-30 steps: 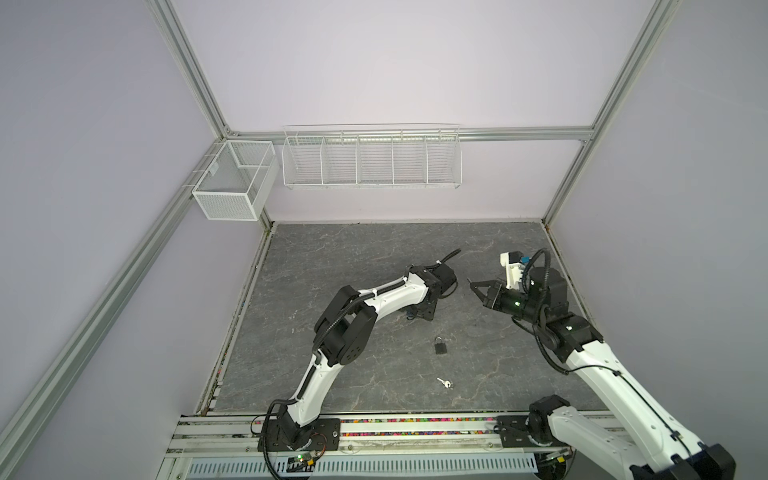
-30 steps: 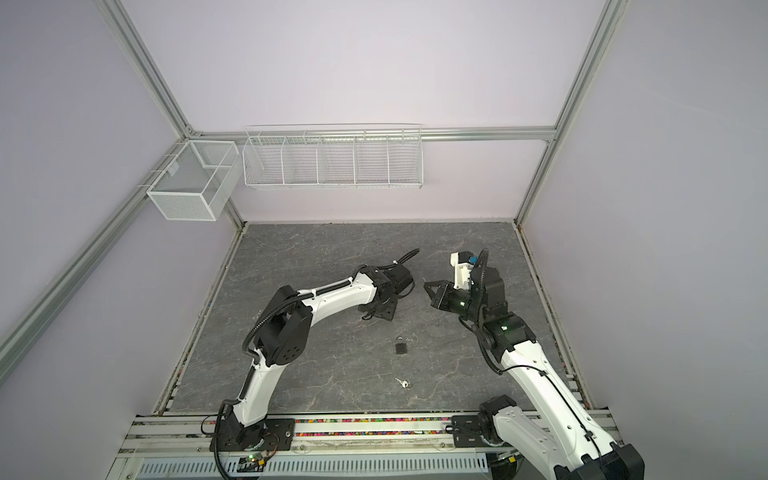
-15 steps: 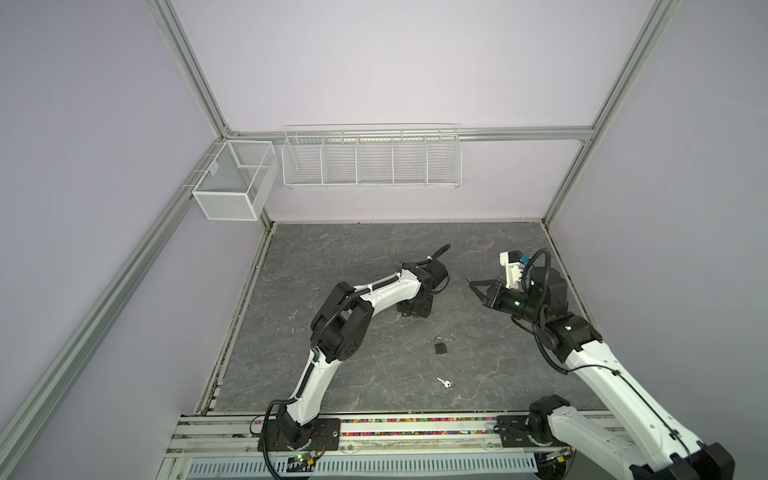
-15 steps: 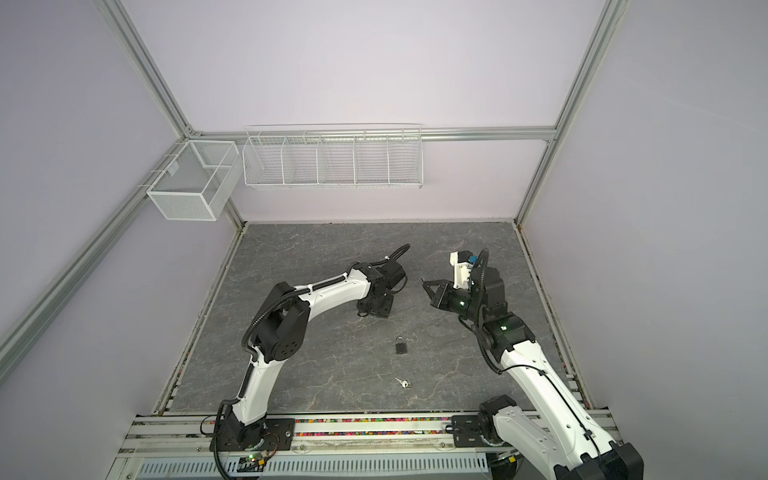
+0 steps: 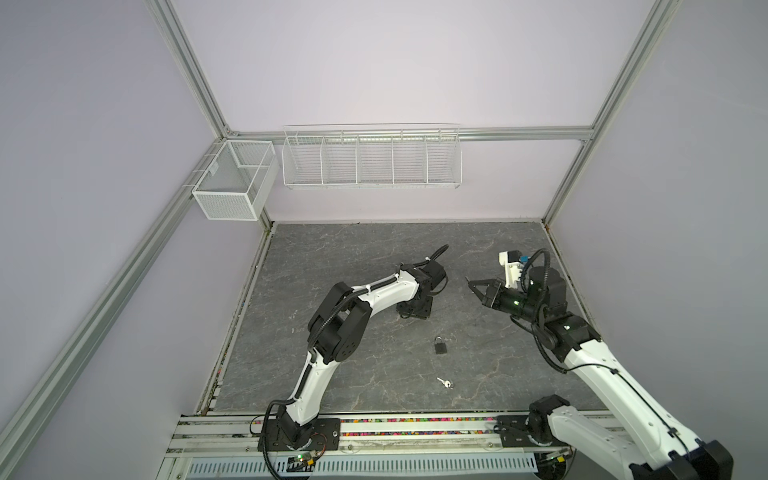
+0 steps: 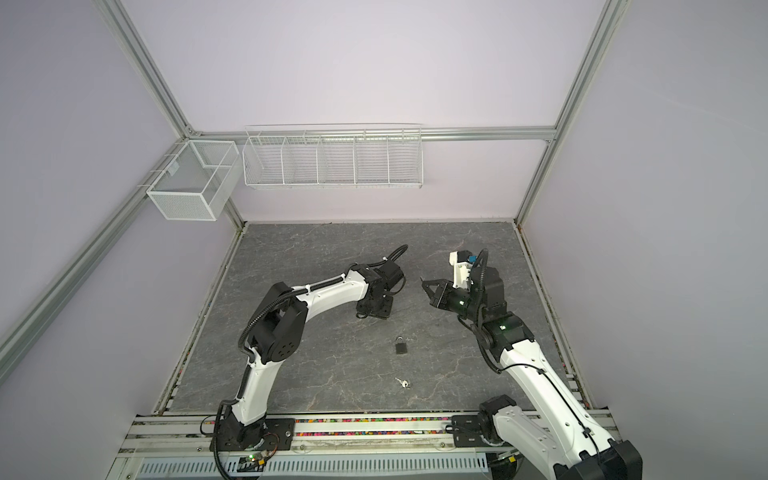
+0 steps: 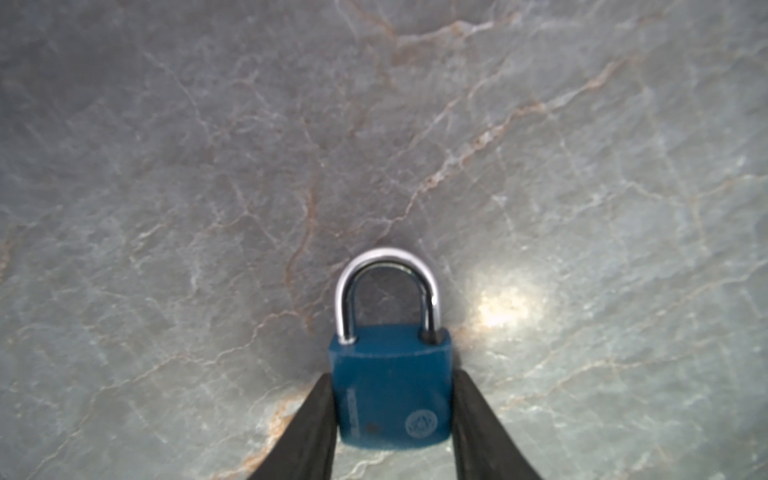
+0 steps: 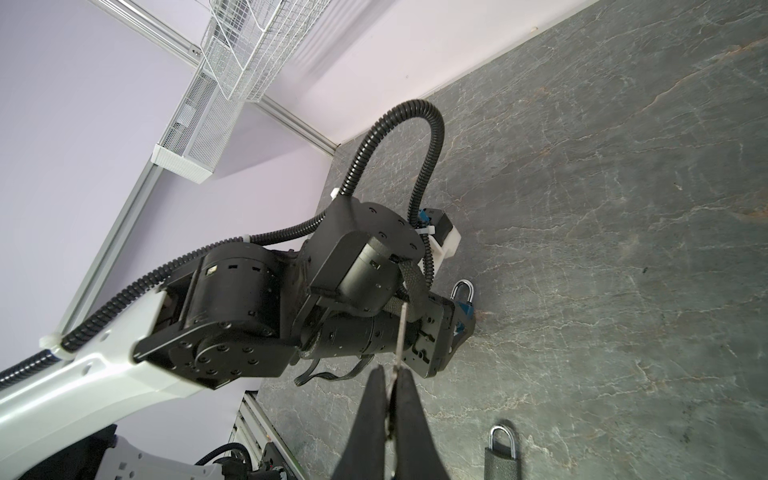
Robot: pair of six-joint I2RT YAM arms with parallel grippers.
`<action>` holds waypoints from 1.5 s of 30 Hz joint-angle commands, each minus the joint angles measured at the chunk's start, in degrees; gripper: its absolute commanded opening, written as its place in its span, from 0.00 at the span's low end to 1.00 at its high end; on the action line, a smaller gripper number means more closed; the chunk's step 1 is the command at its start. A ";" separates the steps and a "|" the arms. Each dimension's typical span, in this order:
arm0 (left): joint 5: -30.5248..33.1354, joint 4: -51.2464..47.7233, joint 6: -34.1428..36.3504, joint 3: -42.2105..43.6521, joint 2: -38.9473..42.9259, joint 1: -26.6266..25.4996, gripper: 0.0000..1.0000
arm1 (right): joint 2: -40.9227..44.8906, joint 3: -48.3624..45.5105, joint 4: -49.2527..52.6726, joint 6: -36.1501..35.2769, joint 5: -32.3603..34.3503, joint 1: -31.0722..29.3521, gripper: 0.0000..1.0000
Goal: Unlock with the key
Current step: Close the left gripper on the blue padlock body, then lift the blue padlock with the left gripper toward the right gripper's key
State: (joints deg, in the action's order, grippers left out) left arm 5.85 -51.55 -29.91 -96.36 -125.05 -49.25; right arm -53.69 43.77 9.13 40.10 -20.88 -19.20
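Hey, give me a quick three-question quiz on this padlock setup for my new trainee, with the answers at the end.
1. True or false: the right claw is empty.
2. Which padlock sits between the fingers of the left claw? A blue padlock; B black padlock; C neither.
3. What lies loose on the table besides the black padlock?
Key: 1 false, it pinches a key. 2 A. 3 a second key.
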 commanded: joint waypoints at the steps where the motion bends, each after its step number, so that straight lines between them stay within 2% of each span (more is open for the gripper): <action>1: -0.06 -0.77 -1.64 2.43 1.06 1.13 0.38 | -0.18 -1.24 -1.83 0.57 -1.22 0.29 0.06; 8: -0.25 4.20 -7.88 5.81 5.91 3.23 0.31 | -0.10 -0.92 -1.15 -1.79 -0.20 -0.57 0.06; 11: -2.10 8.09 -10.68 8.34 8.77 4.72 0.24 | -0.10 -0.79 -0.75 -2.84 0.67 -0.99 0.06; 15: 0.60 7.85 -12.72 9.00 11.38 5.72 0.24 | -0.10 -0.47 -1.13 -3.53 0.41 -1.81 0.06; 18: 0.30 9.32 -15.62 11.32 14.75 7.07 0.23 | -0.35 0.24 -0.89 -5.43 1.35 -3.94 0.06; 21: -1.88 12.83 -20.43 14.86 19.54 9.26 0.19 | -1.38 1.17 -0.49 -8.00 5.46 -7.89 0.06; 24: -4.54 15.91 -26.39 17.54 24.29 11.80 0.19 | -3.41 1.17 -3.53 -10.08 9.27 -12.52 0.06; 27: -7.47 19.37 -34.46 20.47 29.39 13.71 0.18 | -5.15 -1.16 -11.33 -10.83 11.71 -17.05 0.06; 30: -6.58 21.33 -41.05 22.49 34.74 14.00 0.16 | -7.99 -1.45 -16.97 -11.91 14.55 -21.12 0.06; 35: -8.76 31.89 -51.97 28.88 42.31 14.10 0.14 | -11.70 -1.74 -25.46 -13.85 20.01 -27.33 0.06; 39: -8.24 32.70 -56.23 30.10 46.02 13.34 0.14 | -15.54 -0.35 -28.50 -16.26 26.75 -31.68 0.06; 45: -6.40 36.17 -61.23 33.60 52.42 12.43 0.13 | -21.32 1.42 -34.11 -16.82 28.48 -33.18 0.06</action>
State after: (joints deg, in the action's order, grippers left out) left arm -1.76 -19.46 -86.28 -63.29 -75.44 -36.58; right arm -73.78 43.44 -19.33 25.06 4.29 -51.96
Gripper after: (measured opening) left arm 0.361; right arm 0.068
